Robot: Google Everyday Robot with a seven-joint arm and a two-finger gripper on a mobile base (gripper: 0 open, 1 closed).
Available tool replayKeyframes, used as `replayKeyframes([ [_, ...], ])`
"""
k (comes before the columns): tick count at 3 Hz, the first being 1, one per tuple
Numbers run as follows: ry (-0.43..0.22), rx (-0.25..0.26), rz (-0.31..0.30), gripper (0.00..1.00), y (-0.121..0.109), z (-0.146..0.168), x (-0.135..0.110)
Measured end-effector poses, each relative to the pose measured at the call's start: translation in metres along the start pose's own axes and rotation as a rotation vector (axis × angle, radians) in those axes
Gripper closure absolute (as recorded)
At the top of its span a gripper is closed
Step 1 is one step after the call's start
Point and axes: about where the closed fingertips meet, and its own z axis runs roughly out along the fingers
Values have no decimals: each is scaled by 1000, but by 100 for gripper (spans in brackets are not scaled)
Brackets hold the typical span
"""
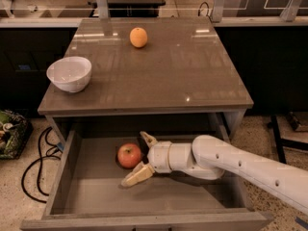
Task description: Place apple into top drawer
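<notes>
Top drawer [60, 173] is pulled out below the worktop [163, 76], and I see straight down into it. The apple [128, 155] sits on the grey drawer floor, towards the back and a bit left of centre, red side up.

The pincer [134, 159] is inside the drawer, immediately right of the apple and down near the drawer floor. The fingers [137, 174] are spread apart, one tip behind the apple's upper right edge and the other angling out in front of its lower right. The apple sits in the mouth of that V and isn't clamped. I can't tell from this angle whether either finger is touching the skin; it's probably just clear or only grazing.

The white arm [240, 163] comes in from the lower right, crosses over the right side of the drawer and lies roughly level, with the wrist pointing left.

On the worktop:
- A white bowl [70, 73] stands upright near the left edge.
- An orange [138, 37] lies near the back, a little left of centre and well apart from the bowl.
- Neither is near the arm.

Black cables [34, 163] lie looped on the speckled floor left of the drawer.
</notes>
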Motion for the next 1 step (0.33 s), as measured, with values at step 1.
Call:
replayKeyframes([
  [1, 0, 0, 0, 0, 0, 0, 0],
])
